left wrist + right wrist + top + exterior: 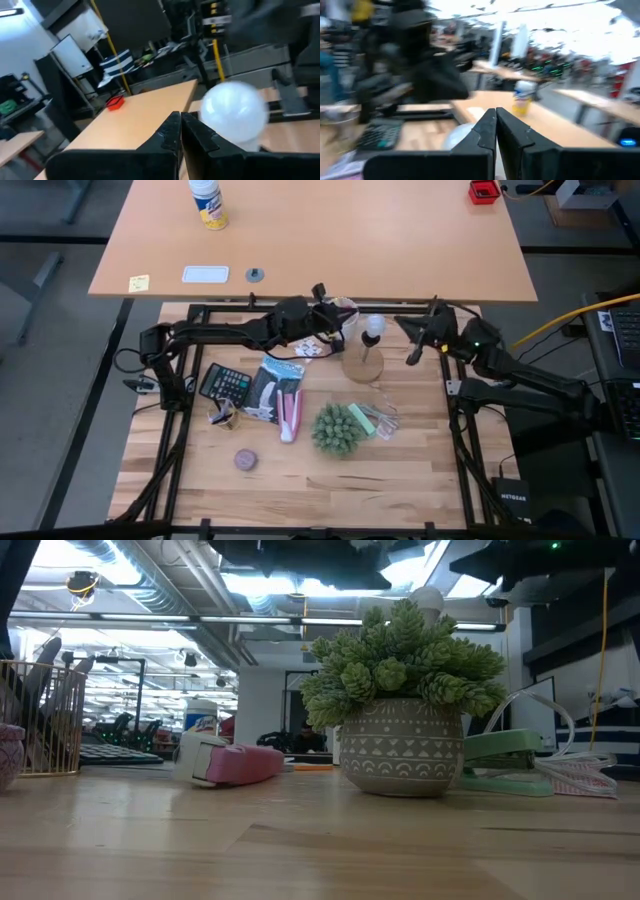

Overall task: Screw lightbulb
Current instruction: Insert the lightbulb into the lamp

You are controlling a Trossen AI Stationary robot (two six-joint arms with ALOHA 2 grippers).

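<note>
The left gripper (338, 332) is closed, its two fingers (172, 131) pressed together with nothing between them. It is raised just beside the bulb (373, 327), on the side toward the calculator (225, 383). In the left wrist view the bulb (235, 112) shows as a white round shape right next to the closed fingertips, but apart from them.

The right gripper (413, 350) is also closed and empty; its fingers (490, 131) meet in one line. It is raised on the other side of the bulb, a little farther from it than the left one.

The bulb stands upright on the wooden disc (364, 365), with its long axis vertical. The round glass end points up and the base goes down into the socket on the disc; the base itself I cannot see. In the low view only the white top of the bulb (428, 600) appears above the plant (400, 665).

The plant (335, 430) stands nearer to the front edge of the table than the disc, well apart from it. A green stapler (361, 420) lies just beside the plant. A pink-and-white tool (290, 415) lies between the plant and the calculator. A small round puck (245, 460) rests alone toward the front of the table, away from the disc.
</note>
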